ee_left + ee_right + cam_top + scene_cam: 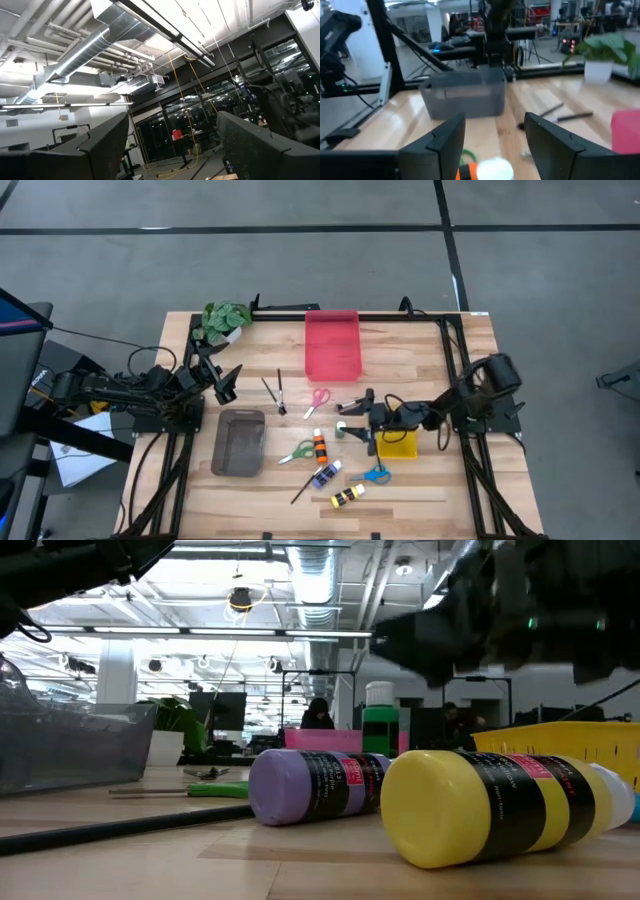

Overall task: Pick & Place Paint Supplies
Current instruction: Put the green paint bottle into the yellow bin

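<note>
Green with a white cap, the upright paint bottle [342, 430] was seen right of centre in the high view, just beside the yellow tray [398, 447]. Over it the right gripper [352, 418] was spread, gripping nothing. The left gripper [228, 383] was parked wide open and empty at centre left.

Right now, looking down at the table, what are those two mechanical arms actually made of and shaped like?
Both are dark, jointed arms of black blocky segments. The left arm's two-fingered tool and the right arm's two-fingered tool each end in two flat, wedge-shaped black fingers with a rough matte surface. Thin black cables loop along the links and trail down to the black metal frame around the table.
</note>
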Controlling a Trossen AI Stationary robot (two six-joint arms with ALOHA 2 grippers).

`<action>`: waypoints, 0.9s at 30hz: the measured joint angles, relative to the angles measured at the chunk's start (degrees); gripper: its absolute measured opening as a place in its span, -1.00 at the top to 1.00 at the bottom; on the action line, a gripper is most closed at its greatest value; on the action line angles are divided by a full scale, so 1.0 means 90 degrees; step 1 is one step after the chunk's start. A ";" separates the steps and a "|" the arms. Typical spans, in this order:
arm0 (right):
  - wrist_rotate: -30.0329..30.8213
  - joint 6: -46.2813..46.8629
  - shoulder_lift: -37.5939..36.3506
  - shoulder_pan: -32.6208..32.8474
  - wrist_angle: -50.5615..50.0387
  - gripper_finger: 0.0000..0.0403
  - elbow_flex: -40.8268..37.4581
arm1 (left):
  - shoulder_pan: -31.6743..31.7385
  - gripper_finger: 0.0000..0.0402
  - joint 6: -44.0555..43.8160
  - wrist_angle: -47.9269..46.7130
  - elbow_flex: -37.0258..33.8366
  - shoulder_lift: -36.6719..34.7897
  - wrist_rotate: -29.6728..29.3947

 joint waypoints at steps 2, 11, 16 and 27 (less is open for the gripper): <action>-0.0165 -0.0084 -0.0735 -0.0050 -0.0865 0.01 0.0009 | 0.0000 -0.48 0.0000 0.0000 0.0000 0.0000 0.0000; -0.0469 -0.0143 -0.3562 -0.0545 -0.8807 0.01 0.2221 | 0.0000 -0.48 0.0002 -0.0022 0.0000 0.0000 0.0000; -0.0623 -0.0719 -0.3171 -0.0576 -1.0542 0.06 0.3484 | 0.0000 -0.48 0.0002 -0.0022 0.0000 0.0000 -0.0002; -0.1408 -0.1389 -0.1241 -0.0568 -1.1764 0.11 0.5244 | 0.0002 -0.48 0.0005 -0.0037 0.0000 0.0000 -0.0002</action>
